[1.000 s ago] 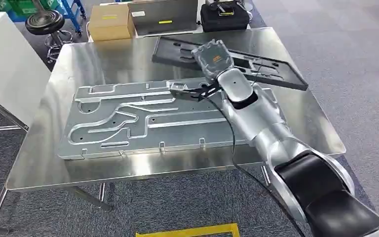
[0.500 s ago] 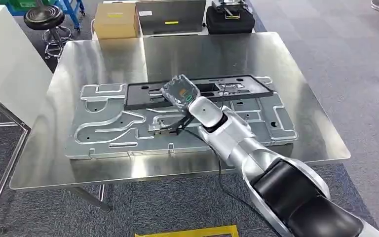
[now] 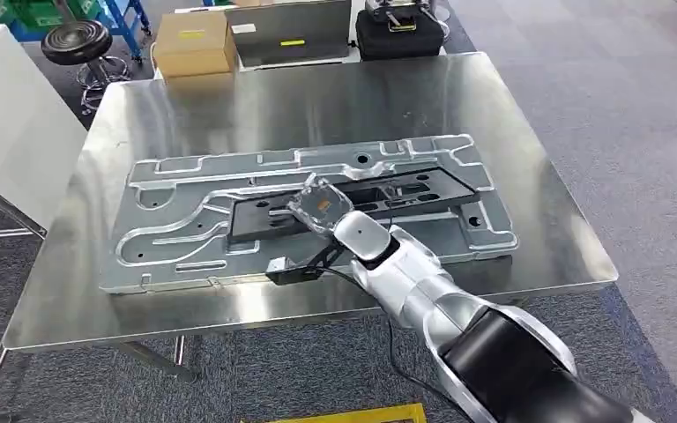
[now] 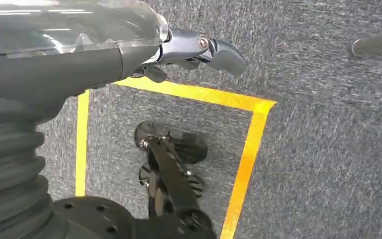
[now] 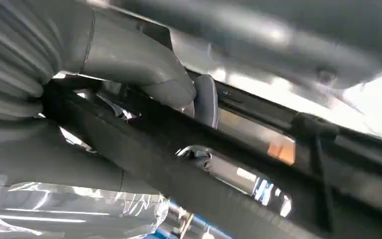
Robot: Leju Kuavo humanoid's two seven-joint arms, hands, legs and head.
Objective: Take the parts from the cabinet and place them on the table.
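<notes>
The black part (image 3: 353,198) is coming down and nearer since a second ago, now lying along the big silver plate (image 3: 185,225) on the table (image 3: 317,97). The right hand (image 3: 319,204) is gripping its near edge, thumb and fingers (image 5: 206,99) clamped over the rim. It's looking long, flat and stiff, probably light; a mid-length hold is keeping it tilted. The left hand (image 4: 194,47) is hanging, holding nothing, fingers loosely apart.

The right hand (image 3: 319,204) grips a long black panel (image 3: 353,201) above a large silver metal plate (image 3: 185,225) that lies flat on the steel worktop (image 3: 317,97). Beyond the worktop's far edge stand a cardboard box (image 3: 194,42), a black case (image 3: 398,31) and a black stool (image 3: 78,40).
</notes>
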